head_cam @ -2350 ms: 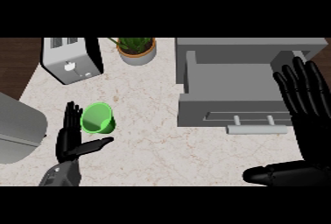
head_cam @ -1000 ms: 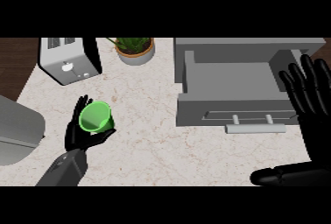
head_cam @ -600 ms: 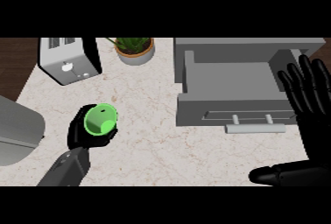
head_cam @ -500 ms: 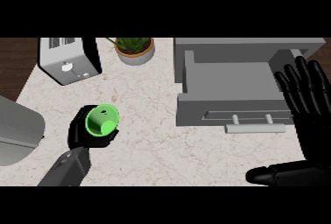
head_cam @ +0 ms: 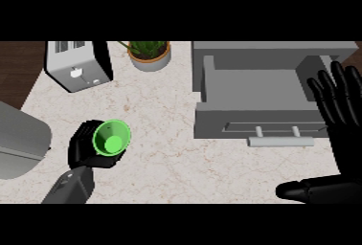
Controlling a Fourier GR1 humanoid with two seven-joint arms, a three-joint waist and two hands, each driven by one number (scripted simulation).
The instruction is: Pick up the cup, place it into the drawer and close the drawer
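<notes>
On the counter's left, left hand [head_cam: 86, 149] fingers curl round green cup [head_cam: 112, 138]; right hand [head_cam: 341, 103] open.

The left hand [head_cam: 86, 152] curls round the green cup [head_cam: 112, 139], and the cup's inside and base are visible. The right hand [head_cam: 338, 103] covers the open drawer's [head_cam: 254, 91] right side. The toaster [head_cam: 76, 64] and plant [head_cam: 149, 53] are cut off at the top
</notes>
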